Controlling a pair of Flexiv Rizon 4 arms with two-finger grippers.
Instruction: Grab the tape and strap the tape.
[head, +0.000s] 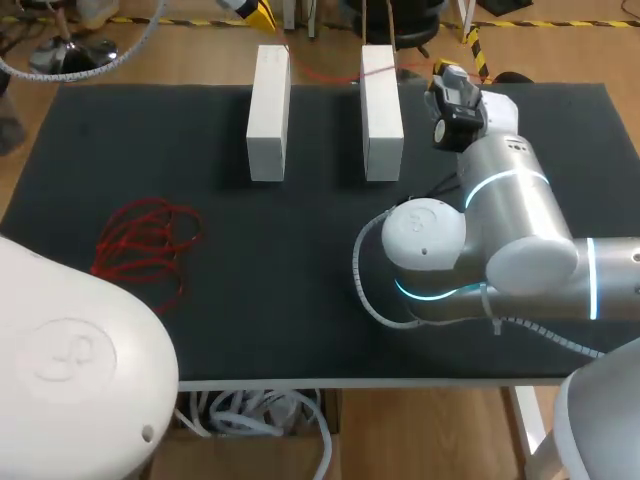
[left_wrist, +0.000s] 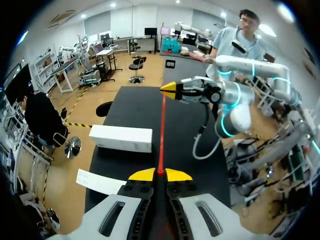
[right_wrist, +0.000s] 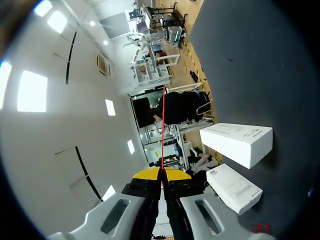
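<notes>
Tape: red, hanging slack between left gripper and right gripper, both clamped onto it, at the table's 12 o'clock by two white boxes. Grab judged done; strapping still outstanding. Loose red coil at 9 o'clock.

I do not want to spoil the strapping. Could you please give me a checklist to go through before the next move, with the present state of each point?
1. Left gripper shut on the red tape: ok.
2. Right gripper shut on the same tape: ok.
3. Tape straight between the two grippers, no sag: not ok.
4. White box and second white box lie side by side, a gap between them: ok.
5. Tape height over the boxes: cannot tell.
6. Loose red coil apart from both boxes: ok.
</notes>
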